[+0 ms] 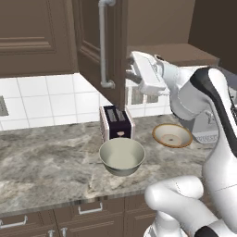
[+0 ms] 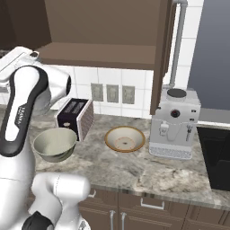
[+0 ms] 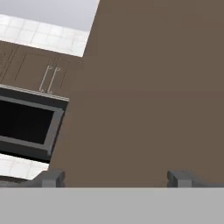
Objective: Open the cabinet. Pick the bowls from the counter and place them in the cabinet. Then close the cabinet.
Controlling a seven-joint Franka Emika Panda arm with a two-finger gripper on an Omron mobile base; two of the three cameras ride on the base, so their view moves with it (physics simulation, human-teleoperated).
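Glossy white arm (image 1: 217, 152), rounded tubular segments, bulbous elbow housings. Black band (image 2: 23, 108) wraps upper link, faint grey lettering along it. Dark joint ring near base. Boxy white hand, gripper (image 3: 116, 178) with small dark grey squared fingertips (image 3: 51, 177).

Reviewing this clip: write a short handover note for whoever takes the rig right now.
Gripper: open, empty, close to the inner face of a cabinet door.
Cabinet: both doors swung open.
Plain bowl and orange-rimmed bowl: both on the counter, the plain one in front of the toaster, the other to its right.
Done: cabinet opened.
Left: put both bowls in the cabinet, then close it.
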